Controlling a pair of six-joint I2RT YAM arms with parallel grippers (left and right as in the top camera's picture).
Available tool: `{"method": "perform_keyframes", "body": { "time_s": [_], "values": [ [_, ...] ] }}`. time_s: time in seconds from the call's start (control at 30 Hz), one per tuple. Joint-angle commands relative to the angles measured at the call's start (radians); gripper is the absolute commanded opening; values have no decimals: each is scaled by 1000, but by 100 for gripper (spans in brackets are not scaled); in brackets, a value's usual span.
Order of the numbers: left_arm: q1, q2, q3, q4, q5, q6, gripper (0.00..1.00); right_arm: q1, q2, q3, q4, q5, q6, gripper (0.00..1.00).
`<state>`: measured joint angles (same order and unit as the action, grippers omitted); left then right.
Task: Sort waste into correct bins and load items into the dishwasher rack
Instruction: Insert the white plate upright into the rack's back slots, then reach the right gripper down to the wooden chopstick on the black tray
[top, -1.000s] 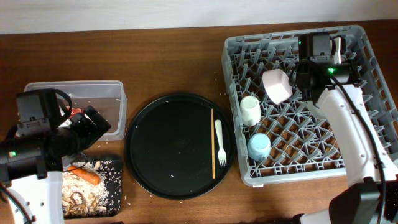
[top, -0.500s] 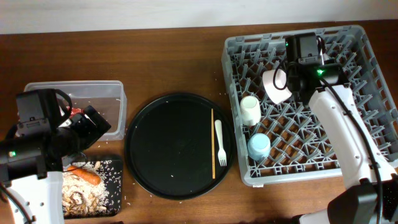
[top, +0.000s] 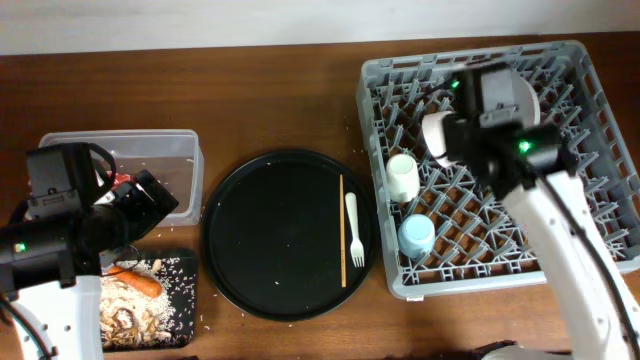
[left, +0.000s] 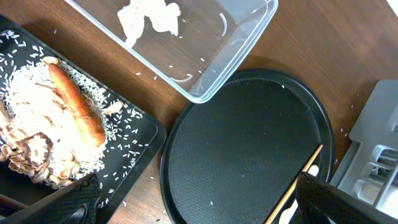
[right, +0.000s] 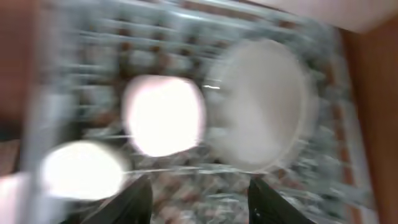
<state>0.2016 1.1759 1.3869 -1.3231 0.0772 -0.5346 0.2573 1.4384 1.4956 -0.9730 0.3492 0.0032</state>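
Fork (top: 352, 222): light, stiff, slick plastic, lying flat; you pinch it across the handle. Right gripper (right: 199, 190): parted, empty. Left gripper (left: 199, 205): spread wide.

Left gripper (left: 199, 202) spread wide and empty, right gripper (right: 199, 204) parted, empty, view blurred

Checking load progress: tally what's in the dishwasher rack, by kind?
Cups: 2 (cream cup, light blue cup)
Small white bowl: 1
Pale round plate: 1
Total: 4
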Motion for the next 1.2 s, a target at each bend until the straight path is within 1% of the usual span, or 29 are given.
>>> {"method": "perform_keyframes", "body": {
  "time_s": [0.0,0.03,0.07,0.13,0.17,0.23,0.27,0.3,0.37,0.43,0.53,0.6,0.63,0.77,0.9,0.97,1.03,1.17],
  "values": [
    [4,-6,16,1,-7,12,99,103,-24,18,-63,-364,132,42],
    [4,-6,16,1,-7,12,99,138,-18,18,-82,-475,195,43],
    [4,-6,16,1,-7,12,99,168,-11,17,-97,-560,197,43],
    [4,-6,16,1,-7,12,99,219,5,10,-113,-624,197,39],
    [4,-6,16,1,-7,12,99,245,15,-1,-113,-626,207,34],
    [4,-6,16,1,-8,12,99,284,37,-17,-108,-626,264,33],
    [4,-6,16,1,-7,12,99,305,60,-22,-108,-622,297,29],
    [4,-6,16,1,-7,12,99,323,86,-22,-109,-602,341,27],
    [4,-6,16,1,-7,12,99,365,146,-22,-110,-529,459,19],
    [4,-6,16,1,-7,12,99,404,211,-23,-114,-441,557,17],
    [4,-6,16,1,-7,12,99,444,319,-23,-154,-332,627,17],
    [4,-6,16,1,-7,12,99,443,378,-23,-159,-337,635,19],
    [4,-6,16,1,-7,12,99,443,406,-23,-158,-337,635,25],
    [4,-6,16,1,-7,12,99,443,481,-23,-150,-336,642,26],
    [4,-6,16,1,-7,12,99,443,489,-41,-127,-336,669,26],
    [4,-6,16,1,-7,12,99,443,489,-73,-88,-337,674,26],
    [4,-6,16,1,-7,12,99,443,489,-120,-51,-337,712,26],
    [4,-6,16,1,-7,12,99,443,489,-201,59,-338,713,26]
  ]
}}
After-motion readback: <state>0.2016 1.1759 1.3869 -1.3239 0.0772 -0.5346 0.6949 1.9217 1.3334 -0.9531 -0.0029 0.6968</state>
